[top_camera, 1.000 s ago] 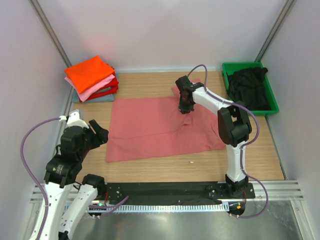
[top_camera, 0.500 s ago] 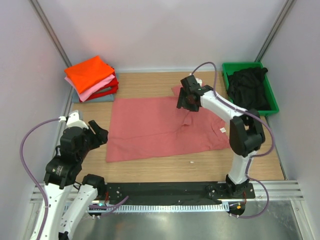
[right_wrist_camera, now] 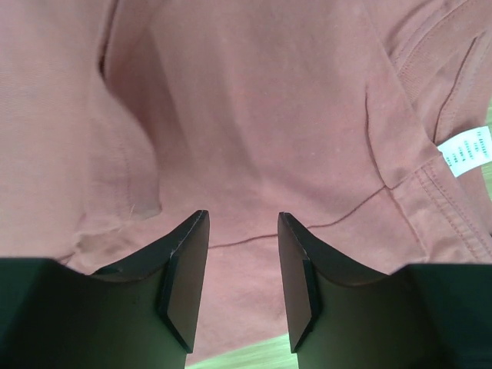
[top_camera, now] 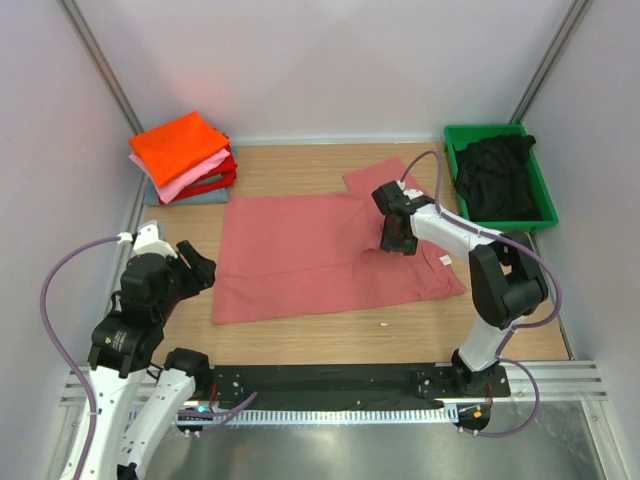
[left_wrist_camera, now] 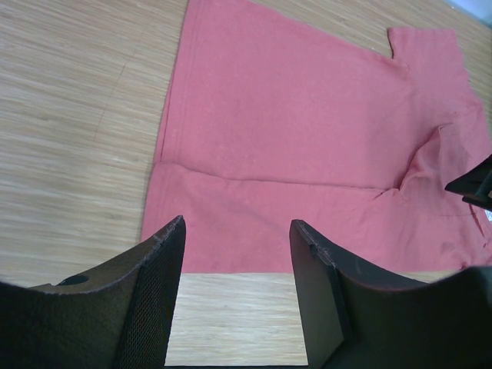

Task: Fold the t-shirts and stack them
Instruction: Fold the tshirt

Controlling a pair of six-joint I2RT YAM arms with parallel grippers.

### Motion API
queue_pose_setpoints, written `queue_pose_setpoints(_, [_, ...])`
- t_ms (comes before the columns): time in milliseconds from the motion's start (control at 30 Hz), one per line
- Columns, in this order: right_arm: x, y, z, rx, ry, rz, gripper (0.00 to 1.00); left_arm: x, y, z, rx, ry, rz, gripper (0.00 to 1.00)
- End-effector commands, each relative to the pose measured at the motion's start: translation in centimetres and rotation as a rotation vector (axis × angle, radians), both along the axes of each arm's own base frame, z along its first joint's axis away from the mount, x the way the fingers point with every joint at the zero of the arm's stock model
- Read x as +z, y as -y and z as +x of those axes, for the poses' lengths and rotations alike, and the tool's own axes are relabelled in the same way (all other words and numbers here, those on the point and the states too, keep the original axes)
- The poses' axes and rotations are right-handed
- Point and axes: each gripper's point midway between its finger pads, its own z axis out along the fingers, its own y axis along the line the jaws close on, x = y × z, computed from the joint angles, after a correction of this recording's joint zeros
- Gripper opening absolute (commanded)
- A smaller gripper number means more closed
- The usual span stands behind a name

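Observation:
A faded salmon-red t-shirt (top_camera: 310, 255) lies spread across the middle of the wooden table, one sleeve (top_camera: 385, 175) pointing to the back. My right gripper (top_camera: 394, 238) hangs open just above its right part, near the collar; the wrist view shows only cloth (right_wrist_camera: 254, 115) under the empty gripper (right_wrist_camera: 242, 223). My left gripper (top_camera: 200, 268) stands open off the shirt's left hem, over bare wood (left_wrist_camera: 237, 231), with the shirt (left_wrist_camera: 307, 115) ahead of it. A black t-shirt (top_camera: 497, 170) is bunched in the bin. Folded t-shirts, orange on top (top_camera: 180, 145), are stacked at the back left.
The green plastic bin (top_camera: 480, 128) stands at the back right corner. A white care label (right_wrist_camera: 465, 151) sticks out at the shirt's right edge. White walls enclose the table on three sides. A small white speck (top_camera: 382, 324) lies on the wood in front of the shirt.
My right gripper was shut on the cloth near the collar, then opened, let it go and moved right and nearer. The shirt's right part is still rumpled. The left arm stayed still.

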Motion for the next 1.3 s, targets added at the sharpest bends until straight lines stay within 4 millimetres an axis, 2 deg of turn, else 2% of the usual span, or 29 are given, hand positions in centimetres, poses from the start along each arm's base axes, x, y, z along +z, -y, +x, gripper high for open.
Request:
queue_pose_setpoints(0, [-0.7,0.2,0.4,-0.035,0.009,-0.017,0.47,0.9,0.1,0.5,-0.004,0.048,-0.002,0.58])
queue_pose_setpoints(267, [-1.4,-2.2,3.0,-0.007,0.027,0.052,0.47,0.9,-0.1,0.5,0.005,0.049,-0.002,0.58])
queue_pose_setpoints(367, [-1.3,-4.4,4.9,0.019,0.042,0.122,0.46,0.8,-0.1,0.6,0.007,0.044,-0.001,0.58])
queue_pose_setpoints(533, [1.0,-9.3,9.5,0.102,0.126,0.292,0.47,0.7,-0.1,0.6,0.012,0.039,0.000,0.58])
queue_pose_setpoints(567, [1.4,-10.5,9.8,0.135,0.123,0.346,0.48,0.6,-0.2,0.7,0.017,0.035,0.004,0.58])
queue_pose_setpoints(600, [2.4,-11.2,10.6,0.148,0.149,0.367,0.48,0.6,-0.3,0.6,0.021,0.034,0.005,0.58])
queue_pose_setpoints(667, [2.8,-11.1,10.7,0.156,0.143,0.360,0.52,0.6,-0.4,0.7,0.026,0.031,0.005,0.58])
queue_pose_setpoints(700, [3.1,-10.4,10.5,0.147,0.148,0.334,0.53,0.6,-0.4,0.7,0.029,0.031,0.006,0.58])
queue_pose_setpoints(767, [5.6,-9.0,10.1,0.141,0.202,0.305,0.59,0.3,-0.4,0.8,0.031,0.021,0.008,0.57])
queue_pose_setpoints(800, [5.2,-7.4,9.3,0.118,0.199,0.257,0.61,0.1,-0.4,1.0,0.031,0.010,0.012,0.57])
queue_pose_setpoints(833, [7.7,-6.5,8.7,0.120,0.251,0.248,0.62,-0.1,-0.3,1.1,0.031,-0.001,0.010,0.57])
queue_pose_setpoints(900, [7.5,-3.9,6.8,0.092,0.243,0.173,0.66,-1.1,0.3,1.6,0.008,-0.055,0.011,0.56])
queue_pose_setpoints(933, [9.8,-2.5,6.1,0.079,0.297,0.169,0.72,-1.3,0.5,1.9,0.007,-0.072,0.007,0.56])
queue_pose_setpoints(967, [8.7,-1.3,4.8,0.069,0.270,0.147,0.74,-1.8,0.6,2.2,0.008,-0.099,0.009,0.56])
queue_pose_setpoints(1033, [9.1,0.6,3.7,0.046,0.282,0.149,0.78,-3.1,1.2,3.0,0.002,-0.176,0.005,0.56])
queue_pose_setpoints(1067, [10.0,1.4,3.2,0.041,0.308,0.158,0.83,-3.2,1.6,3.5,0.003,-0.189,-0.016,0.57])
queue_pose_setpoints(1100, [9.2,2.1,2.7,0.036,0.291,0.162,0.84,-2.9,2.2,4.3,-0.016,-0.182,-0.030,0.57])
queue_pose_setpoints(1133, [9.1,2.6,2.5,0.033,0.284,0.192,0.86,-3.7,3.0,5.2,-0.043,-0.230,-0.035,0.59])
queue_pose_setpoints(1167, [9.0,4.3,2.9,0.004,0.281,0.197,0.87,-2.3,3.3,6.1,-0.048,-0.206,-0.036,0.59])
queue_pose_setpoints(1233, [9.1,5.1,3.7,-0.004,0.265,0.244,0.89,-2.0,3.3,7.9,-0.065,-0.233,0.027,0.60])
queue_pose_setpoints(1267, [10.4,6.1,5.0,-0.023,0.294,0.254,0.90,-1.6,3.0,8.5,-0.065,-0.236,0.061,0.60])
